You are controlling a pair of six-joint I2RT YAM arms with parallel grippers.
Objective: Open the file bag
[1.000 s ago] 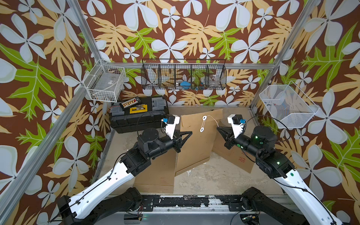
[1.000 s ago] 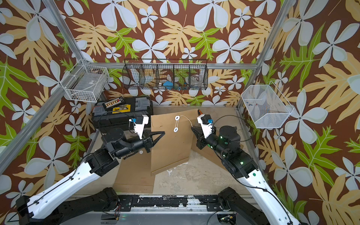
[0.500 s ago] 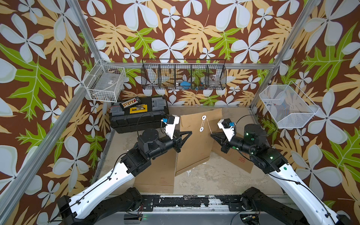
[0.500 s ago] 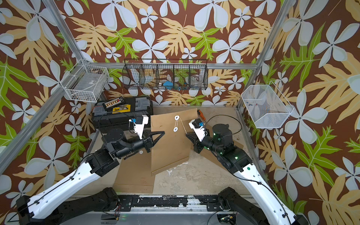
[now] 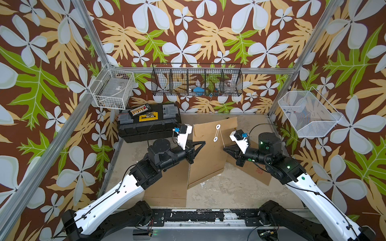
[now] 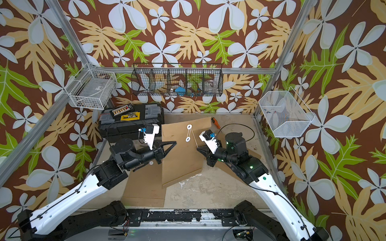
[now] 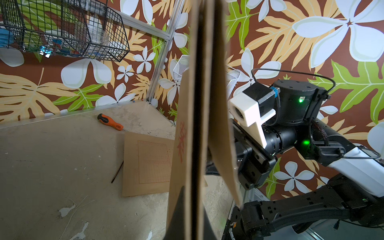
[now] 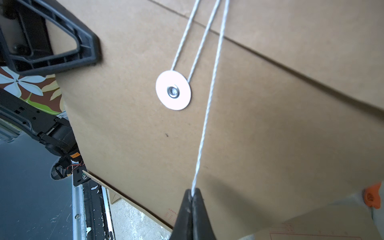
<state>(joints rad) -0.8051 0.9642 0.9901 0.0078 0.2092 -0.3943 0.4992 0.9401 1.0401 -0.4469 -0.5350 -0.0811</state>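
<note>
A brown paper file bag (image 5: 206, 158) (image 6: 179, 158) is held upright off the table, with two white closure discs (image 5: 218, 126) (image 6: 187, 139) near its top. My left gripper (image 5: 203, 143) (image 6: 174, 143) is shut on the bag's left edge. In the left wrist view the bag (image 7: 195, 124) shows edge-on between the jaws of that gripper (image 7: 194, 228). My right gripper (image 5: 224, 149) (image 6: 198, 148) (image 8: 192, 196) is shut on the white string (image 8: 207, 104). The string (image 5: 221, 139) runs taut past the lower disc (image 8: 173, 90), with two strands still stretched between the discs.
A black toolbox (image 5: 148, 123) stands at the back left. An orange screwdriver (image 6: 216, 123) (image 7: 110, 121) lies behind the bag. Other file bags (image 5: 167, 187) lie flat under my left arm and right arm (image 5: 257, 169). Wire baskets (image 5: 197, 82) hang on the walls.
My right gripper has swung left and towards the front with the string, its wrist turning. The left gripper and the bag have stayed put.
</note>
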